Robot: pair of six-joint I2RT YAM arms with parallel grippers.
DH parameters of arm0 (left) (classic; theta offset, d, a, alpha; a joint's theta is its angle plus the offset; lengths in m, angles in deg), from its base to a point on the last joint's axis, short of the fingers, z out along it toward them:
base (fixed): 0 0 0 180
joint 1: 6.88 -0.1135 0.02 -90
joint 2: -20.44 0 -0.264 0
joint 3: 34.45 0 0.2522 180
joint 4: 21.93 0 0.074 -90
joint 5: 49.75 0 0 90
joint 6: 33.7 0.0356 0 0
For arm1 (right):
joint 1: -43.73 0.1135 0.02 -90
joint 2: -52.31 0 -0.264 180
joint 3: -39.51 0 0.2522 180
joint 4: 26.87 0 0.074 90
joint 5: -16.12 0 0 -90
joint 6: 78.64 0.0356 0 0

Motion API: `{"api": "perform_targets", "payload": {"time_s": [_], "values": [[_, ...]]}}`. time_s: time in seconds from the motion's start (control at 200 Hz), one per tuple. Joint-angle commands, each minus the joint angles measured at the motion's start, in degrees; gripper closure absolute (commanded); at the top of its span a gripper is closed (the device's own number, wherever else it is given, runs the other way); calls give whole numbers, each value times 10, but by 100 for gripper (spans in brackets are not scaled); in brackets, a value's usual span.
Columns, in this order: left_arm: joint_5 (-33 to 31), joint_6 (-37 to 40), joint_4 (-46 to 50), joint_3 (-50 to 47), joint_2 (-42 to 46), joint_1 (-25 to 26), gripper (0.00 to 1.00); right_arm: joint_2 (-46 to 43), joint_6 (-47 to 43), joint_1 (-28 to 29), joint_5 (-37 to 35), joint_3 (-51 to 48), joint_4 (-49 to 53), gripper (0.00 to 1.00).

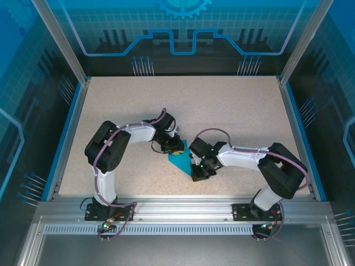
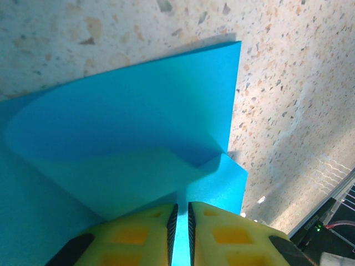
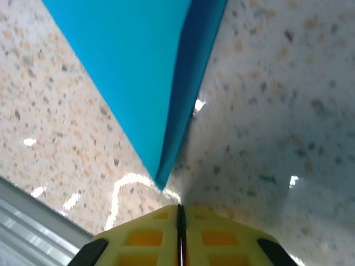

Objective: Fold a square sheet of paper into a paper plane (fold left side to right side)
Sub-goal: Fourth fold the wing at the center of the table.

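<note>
A speckled beige table (image 1: 222, 111) lies inside an enclosure of translucent blue panels (image 1: 183, 27), with an aluminium rail (image 1: 183, 208) along its near edge where both arm bases are bolted. The two arms bend inward and meet at the middle of the table, their wrists close together.

Between them lies the sheet of paper (image 1: 180, 162), bright cyan-blue and partly folded into a tapering shape. From above, both wrists and their mauve cables overhang it, so only a small wedge of blue shows.

The left gripper (image 1: 172, 145) sits at the far, broader end of the wedge. In the left wrist view its yellow fingers (image 2: 213, 235) are drawn nearly together, with a thin strip of the blue sheet (image 2: 127, 111) showing in the slit between them (image 2: 180, 206). Ahead of them the upper layer bows in a loose curve rather than lying creased flat, and a small corner juts out just in front of the fingertips.

The right gripper (image 1: 195, 166) sits at the near, narrow end. In the right wrist view its fingers meet along a thin dark line (image 3: 180, 208), with nothing between them. The sheet (image 3: 133, 66) narrows to a point just ahead of the fingertips, its darker right flank lifted off the table.

The wedge's long axis slants from the left gripper towards the right one, point towards the near edge.
</note>
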Motion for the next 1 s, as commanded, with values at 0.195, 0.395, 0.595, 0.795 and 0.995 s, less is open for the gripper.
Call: {"api": "perform_targets", "payload": {"time_s": [0.195,0.395,0.595,0.795,0.995], "values": [[-49,14,43,-23,-20,2,81,-59,19,-16,36,-7,-104,89],[-48,13,43,-22,-21,3,81,-9,35,-33,31,2,-172,89],[-48,13,43,-22,-19,3,81,44,34,-35,34,8,-170,90],[-50,15,46,-19,-19,3,81,54,42,-40,21,-13,-159,90],[-51,15,47,-18,-21,4,81,45,66,-57,56,-68,-210,90]]}}
